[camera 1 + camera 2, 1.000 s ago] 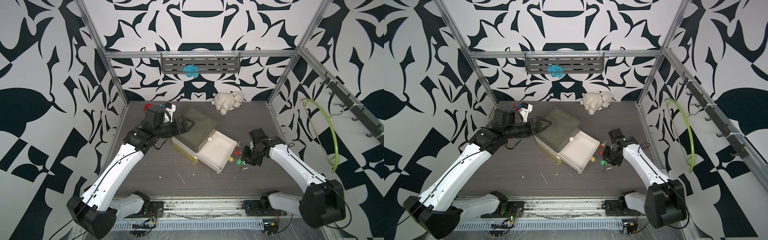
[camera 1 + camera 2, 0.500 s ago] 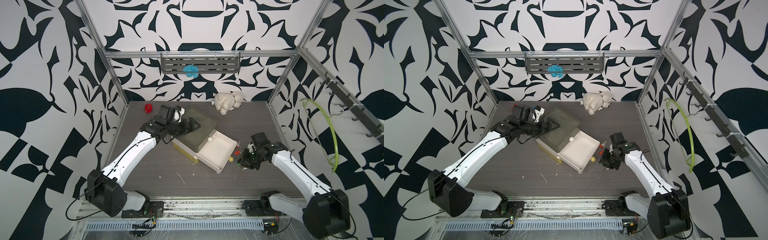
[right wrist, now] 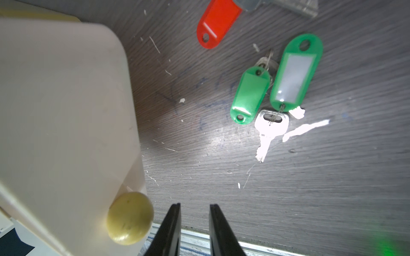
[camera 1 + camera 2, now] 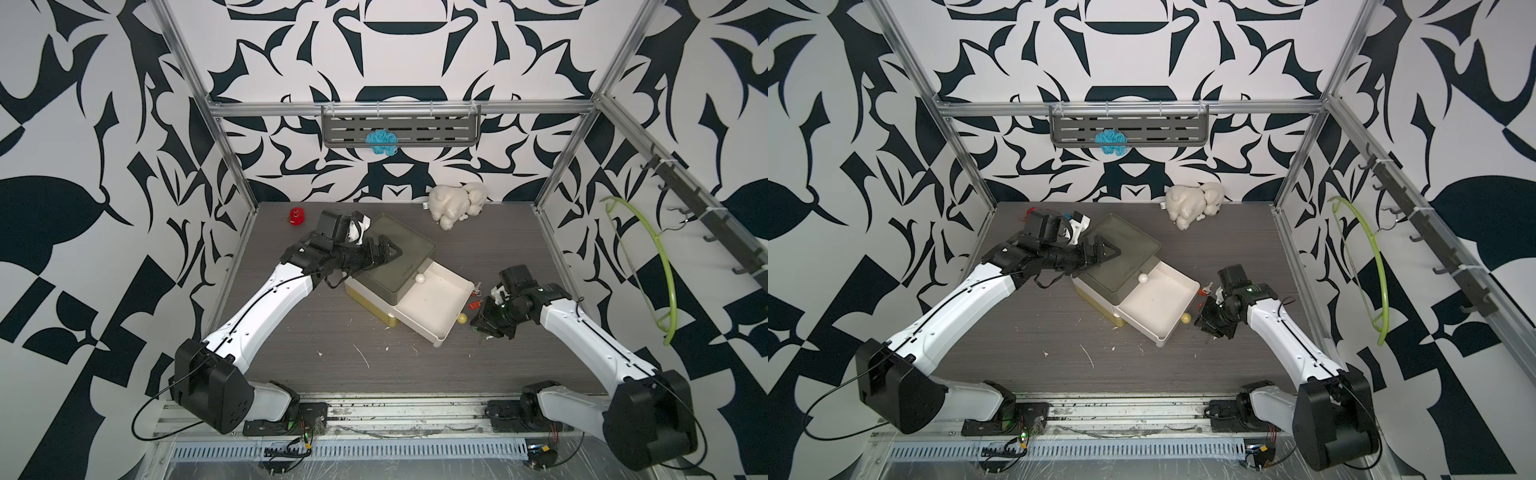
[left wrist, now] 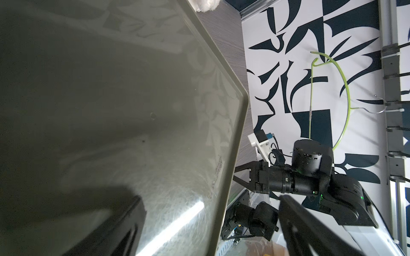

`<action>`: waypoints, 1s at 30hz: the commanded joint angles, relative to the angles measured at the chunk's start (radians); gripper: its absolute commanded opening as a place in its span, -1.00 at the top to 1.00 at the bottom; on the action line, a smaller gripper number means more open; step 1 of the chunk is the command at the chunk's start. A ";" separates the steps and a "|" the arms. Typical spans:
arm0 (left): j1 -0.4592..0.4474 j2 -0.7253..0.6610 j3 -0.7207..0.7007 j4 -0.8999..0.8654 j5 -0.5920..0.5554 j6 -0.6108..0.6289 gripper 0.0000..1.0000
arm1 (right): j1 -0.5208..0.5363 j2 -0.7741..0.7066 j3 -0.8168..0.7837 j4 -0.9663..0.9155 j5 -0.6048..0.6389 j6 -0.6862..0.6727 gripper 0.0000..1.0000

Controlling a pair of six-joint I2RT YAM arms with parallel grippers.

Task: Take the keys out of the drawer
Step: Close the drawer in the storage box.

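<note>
The right gripper (image 3: 195,206) is easing back toward the front edge of the worktop (image 4: 332,332). A second ago the green-tagged keys (image 3: 269,126) were showing beside it, and now it is hiding them from above. Its jaws are keeping the same narrow gap with nothing between them.

The keys are resting flat on the worktop just beside the open drawer (image 4: 432,305): two green tags, a bright metal key, and a red tag a little farther off. The drawer is showing a bare pale floor in both top views. By my reading the job is looking as good as done, though the part of the drawer still tucked under the box (image 4: 409,249) is staying hidden.

On the other side, the left arm is holding still, with the red toy (image 4: 297,216) in view in the far corner. The left gripper (image 4: 390,251) is still hanging over the box's olive top, fingers spread wide apart and clamping nothing.

Around the action, a white plush toy (image 4: 455,203) is slumping against the back wall and a green hanger (image 4: 660,266) is dangling off to the side, both well apart from the keys. What is crowding the right gripper is the drawer's front corner and its yellow knob (image 3: 129,218), sitting just beside the jaws. Pale scraps (image 4: 361,356) are littering the worktop nearer the front.
</note>
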 commanded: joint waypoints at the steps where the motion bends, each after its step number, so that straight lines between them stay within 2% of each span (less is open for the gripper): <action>1: -0.002 -0.013 -0.032 -0.033 -0.003 0.015 -0.98 | -0.003 0.006 0.036 0.013 -0.016 -0.009 0.44; 14: -0.002 -0.017 -0.041 -0.025 -0.010 0.014 -0.98 | 0.034 0.082 0.096 0.062 -0.009 0.011 0.44; 30: -0.002 -0.013 -0.041 -0.015 -0.010 0.009 -0.99 | 0.115 0.194 0.140 0.350 -0.006 0.162 0.46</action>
